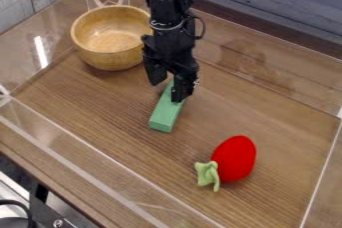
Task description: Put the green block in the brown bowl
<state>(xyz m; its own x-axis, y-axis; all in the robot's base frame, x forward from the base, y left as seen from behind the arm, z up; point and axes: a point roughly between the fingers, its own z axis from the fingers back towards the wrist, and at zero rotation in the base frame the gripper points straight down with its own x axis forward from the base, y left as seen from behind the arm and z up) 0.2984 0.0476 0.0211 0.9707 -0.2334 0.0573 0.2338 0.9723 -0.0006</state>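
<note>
Robot arm (166,12): black throughout, blocky stacked segments; gripper (170,84) with two short black fingers below a boxy wrist housing.

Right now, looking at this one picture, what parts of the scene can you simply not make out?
- Camera view: the far end of the green block is hidden behind the gripper; whether the fingers touch it cannot be told.
- The near inside wall of the brown bowl is hidden by its own rim.
- The arm's upper part is cut off by the top edge.
- The red toy's far side faces away.
</note>
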